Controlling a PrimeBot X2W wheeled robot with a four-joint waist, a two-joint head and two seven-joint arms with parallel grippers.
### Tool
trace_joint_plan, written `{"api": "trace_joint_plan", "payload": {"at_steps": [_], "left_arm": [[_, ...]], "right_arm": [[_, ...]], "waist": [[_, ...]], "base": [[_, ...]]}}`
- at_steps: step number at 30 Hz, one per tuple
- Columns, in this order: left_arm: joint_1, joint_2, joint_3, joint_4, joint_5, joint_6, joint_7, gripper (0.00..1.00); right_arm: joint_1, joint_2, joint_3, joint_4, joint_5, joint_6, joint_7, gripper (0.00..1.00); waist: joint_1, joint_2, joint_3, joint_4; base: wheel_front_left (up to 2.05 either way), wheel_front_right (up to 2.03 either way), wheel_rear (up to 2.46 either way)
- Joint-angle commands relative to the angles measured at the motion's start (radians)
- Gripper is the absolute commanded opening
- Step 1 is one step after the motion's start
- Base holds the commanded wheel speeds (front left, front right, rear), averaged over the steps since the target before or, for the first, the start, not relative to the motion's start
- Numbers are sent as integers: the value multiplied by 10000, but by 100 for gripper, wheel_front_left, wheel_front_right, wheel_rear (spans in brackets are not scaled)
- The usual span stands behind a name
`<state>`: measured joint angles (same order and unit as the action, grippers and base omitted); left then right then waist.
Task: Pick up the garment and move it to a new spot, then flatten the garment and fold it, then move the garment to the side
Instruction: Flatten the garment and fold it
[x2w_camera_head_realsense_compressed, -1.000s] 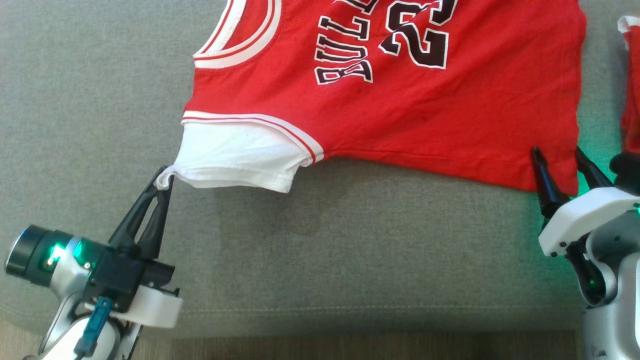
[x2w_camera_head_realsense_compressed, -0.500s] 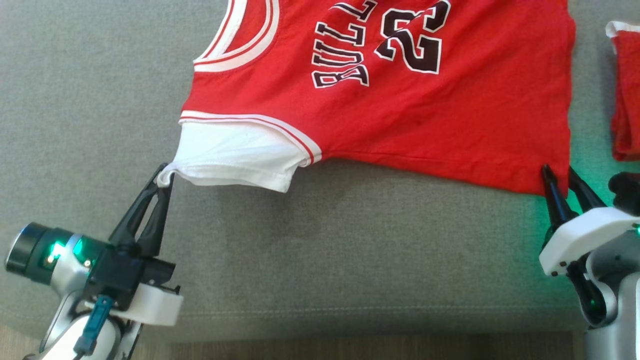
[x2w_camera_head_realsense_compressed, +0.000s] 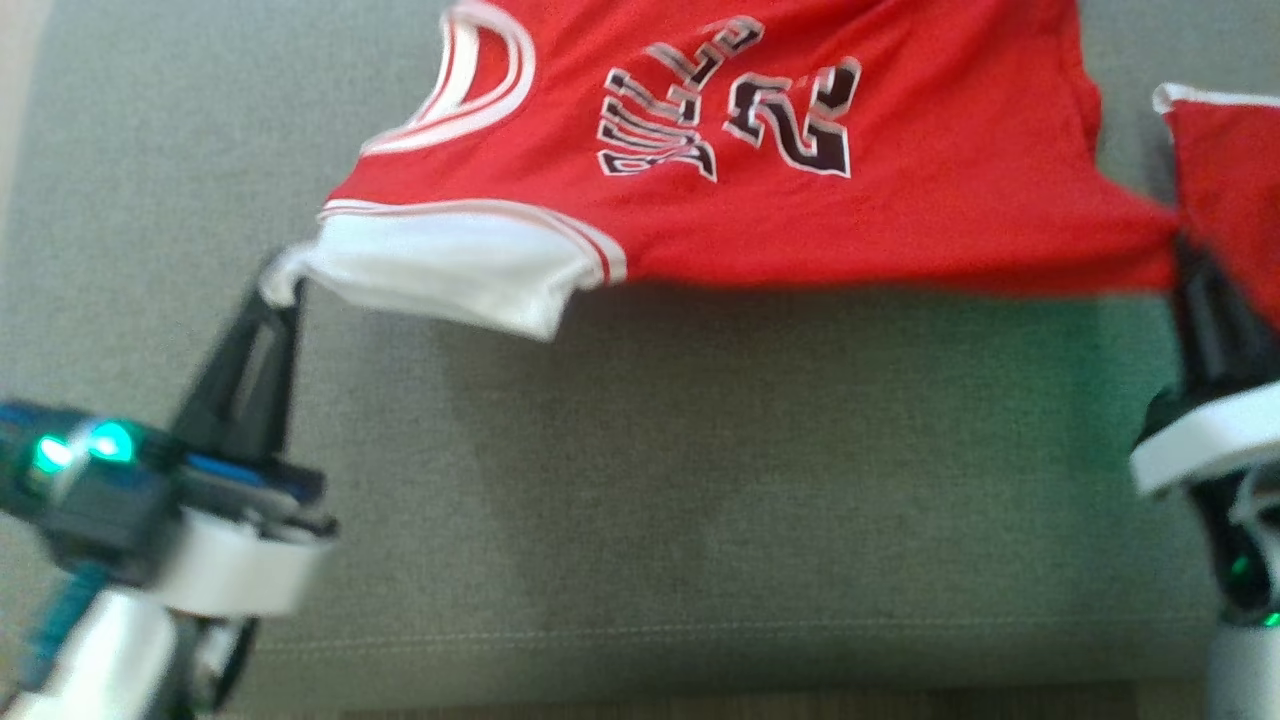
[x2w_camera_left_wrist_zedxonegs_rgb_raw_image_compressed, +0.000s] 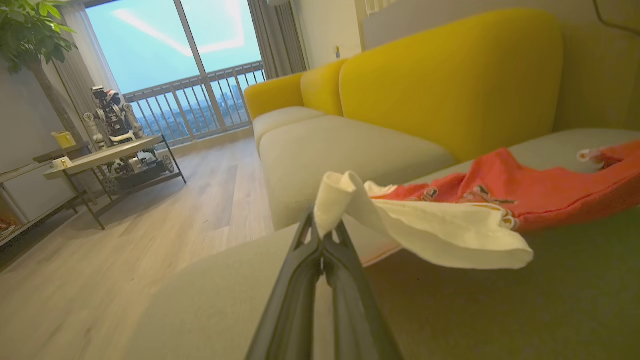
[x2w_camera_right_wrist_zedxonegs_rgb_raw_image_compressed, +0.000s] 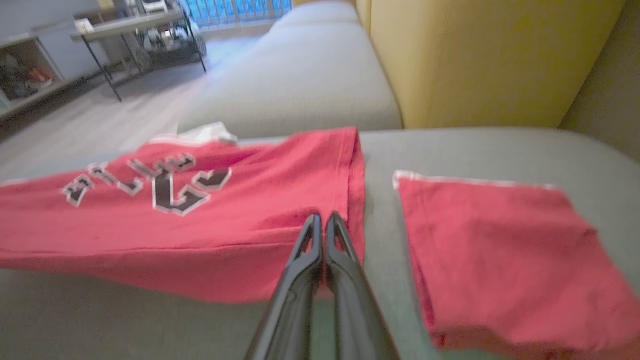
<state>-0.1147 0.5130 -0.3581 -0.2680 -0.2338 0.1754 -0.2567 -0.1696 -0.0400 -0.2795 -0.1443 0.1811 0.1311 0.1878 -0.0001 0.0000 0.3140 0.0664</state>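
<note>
The garment (x2w_camera_head_realsense_compressed: 850, 230) is a red basketball jersey with black lettering and a white sleeve (x2w_camera_head_realsense_compressed: 450, 270), spread on a grey sofa cushion (x2w_camera_head_realsense_compressed: 700, 480). My left gripper (x2w_camera_head_realsense_compressed: 278, 288) is shut on the tip of the white sleeve, with the cloth bunched above its fingertips (x2w_camera_left_wrist_zedxonegs_rgb_raw_image_compressed: 325, 231). At the right, my right gripper (x2w_camera_head_realsense_compressed: 1187, 250) is shut on the jersey's near hem corner, fingers pressed together on the red cloth (x2w_camera_right_wrist_zedxonegs_rgb_raw_image_compressed: 323, 221). The near edge of the garment (x2w_camera_right_wrist_zedxonegs_rgb_raw_image_compressed: 175, 225) hangs stretched between the two grippers, slightly off the cushion. The far part still rests on the seat.
A second red cloth (x2w_camera_head_realsense_compressed: 1230, 190) lies on the cushion just right of the jersey (x2w_camera_right_wrist_zedxonegs_rgb_raw_image_compressed: 500, 240). A yellow backrest (x2w_camera_left_wrist_zedxonegs_rgb_raw_image_compressed: 450, 75) rises behind the seat. Wooden floor (x2w_camera_left_wrist_zedxonegs_rgb_raw_image_compressed: 125, 240) and a low table (x2w_camera_left_wrist_zedxonegs_rgb_raw_image_compressed: 100, 155) lie off the sofa's left end.
My right gripper has shut on the hem corner. Both grippers have lifted the jersey's near edge, which is now taut. The head camera has shifted, so the whole picture moved.
</note>
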Motion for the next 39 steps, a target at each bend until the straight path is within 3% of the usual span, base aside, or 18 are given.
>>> {"api": "trace_joint_plan", "payload": {"at_steps": [1, 2, 6, 11, 18, 25, 29, 34, 35, 37, 39], "left_arm": [[-720, 243, 830, -459, -361, -226, -51, 0], [-720, 243, 830, -459, -361, -226, -51, 0], [-1821, 464, 1518, -519, -1361, -1079, -21, 0], [-4324, 778, 1757, -211, -2401, -1841, 1236, 0], [-8589, 761, 816, 2166, -2534, -2642, 3199, 0], [-12798, 186, -303, 5832, -963, -2891, 2506, 0], [-14762, 58, -819, 7677, 49, -2909, 1409, 0], [-16276, 18, -1002, 8975, 1135, -2239, 36, 0], [-16508, 35, -968, 8963, 1298, -2041, -20, 0], [-16585, 132, -732, 7337, 1717, -1364, -44, 0], [-16045, 292, -649, 6144, 1872, -1101, -46, 0]], "right_arm": [[-678, -102, 113, -656, 35, -4, 42, 0], [-678, -102, 113, -656, 35, -4, 42, 0], [-1862, -102, -40, -1245, -181, -4, 554, 0], [-4016, -119, -115, -1147, -485, -4, 1319, 0], [-7345, -1016, 453, 952, -897, -4, 1839, 0], [-11135, -1545, 1068, 3938, -1731, -4, 896, 0], [-13076, -1542, 1160, 5638, -2150, -4, -620, 0], [-14647, -1366, 696, 7324, -3150, -4, -3099, 0], [-14911, -1348, 550, 7513, -3370, -4, -3519, 0], [-15424, -1257, 252, 7983, -3929, -4, -4197, 0], [-15472, -1280, 275, 8283, -4232, -4, -4357, 0]], "waist": [[1, 0, -213, 5], [1, 0, -213, 5], [1, 0, -430, -7], [1, 0, -432, -5], [1, 0, 198, 93], [1, 0, 1627, 298], [1, 0, 2570, 231], [1, 0, 3139, 90], [1, 0, 3282, 107], [1, 0, 3647, 199], [1, 0, 3809, 299]], "base": [[0, 0, 0], [0, 0, 0], [0, 0, 0], [0, 0, 0], [0, 0, 0], [0, 0, 0], [0, 0, 0], [0, 0, 0], [0, 0, 0], [0, 0, 0], [0, 0, 0]]}}
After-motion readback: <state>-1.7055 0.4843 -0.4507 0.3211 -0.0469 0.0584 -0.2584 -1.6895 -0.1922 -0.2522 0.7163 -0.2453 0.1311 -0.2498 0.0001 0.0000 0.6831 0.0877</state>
